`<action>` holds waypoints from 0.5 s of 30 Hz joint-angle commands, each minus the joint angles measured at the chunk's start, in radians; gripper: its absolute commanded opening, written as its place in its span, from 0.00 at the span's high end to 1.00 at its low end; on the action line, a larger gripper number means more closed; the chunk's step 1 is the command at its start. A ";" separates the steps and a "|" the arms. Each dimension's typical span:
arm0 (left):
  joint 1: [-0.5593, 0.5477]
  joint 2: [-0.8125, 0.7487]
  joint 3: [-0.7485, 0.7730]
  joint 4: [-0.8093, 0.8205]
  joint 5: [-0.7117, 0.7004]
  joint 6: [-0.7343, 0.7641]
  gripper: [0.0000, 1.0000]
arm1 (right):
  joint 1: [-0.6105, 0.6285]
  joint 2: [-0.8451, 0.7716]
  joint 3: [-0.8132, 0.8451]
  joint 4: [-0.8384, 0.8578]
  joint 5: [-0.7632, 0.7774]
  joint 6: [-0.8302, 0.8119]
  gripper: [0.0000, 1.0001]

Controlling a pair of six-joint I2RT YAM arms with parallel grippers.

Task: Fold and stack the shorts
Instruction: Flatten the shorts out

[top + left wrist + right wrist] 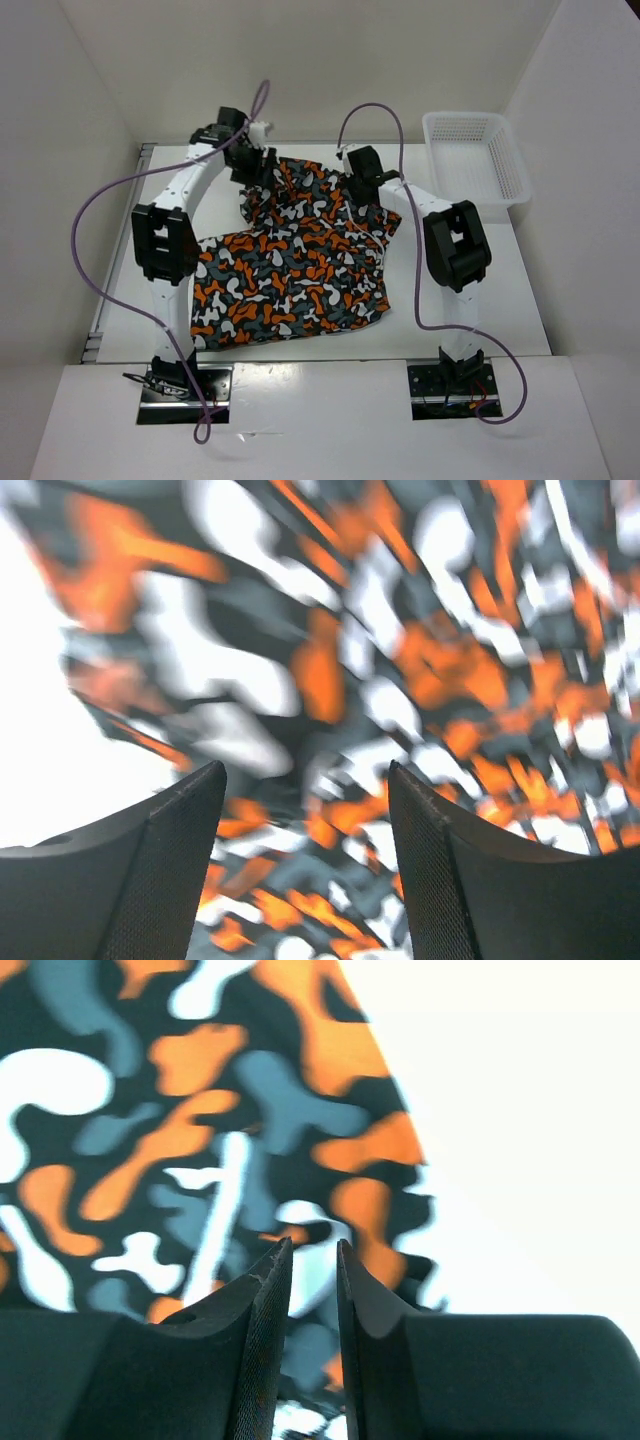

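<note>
The shorts (pixel 290 270), printed in orange, white, grey and black blotches, lie spread across the middle of the table, with their far part rumpled between the two arms. My left gripper (pixel 262 172) is over the far left part of the shorts. In the left wrist view it (pixel 305 770) is open, with the cloth (pixel 330 660) close below the wide-apart fingers. My right gripper (pixel 354 180) is at the far right edge of the shorts. In the right wrist view its jaws (pixel 313 1245) stand nearly together, with cloth (pixel 200 1130) in the narrow gap.
A white plastic mesh basket (pixel 475 155) stands at the far right of the table. White walls close in the table at the back and both sides. Purple cables loop over both arms.
</note>
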 commanded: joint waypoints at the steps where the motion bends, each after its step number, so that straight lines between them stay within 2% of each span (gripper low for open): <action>1: 0.086 0.036 0.130 0.101 -0.018 0.022 0.28 | -0.022 -0.064 -0.027 0.029 0.046 -0.017 0.70; 6: 0.095 0.159 0.168 0.092 -0.139 0.022 0.27 | -0.056 -0.073 -0.036 0.038 0.057 -0.040 0.58; 11: 0.104 0.232 0.178 0.101 -0.165 0.022 0.21 | -0.075 -0.064 -0.056 0.038 0.057 -0.040 0.50; 15: 0.116 0.232 0.089 0.137 -0.340 0.022 0.21 | -0.084 -0.064 -0.076 0.056 0.066 -0.063 0.44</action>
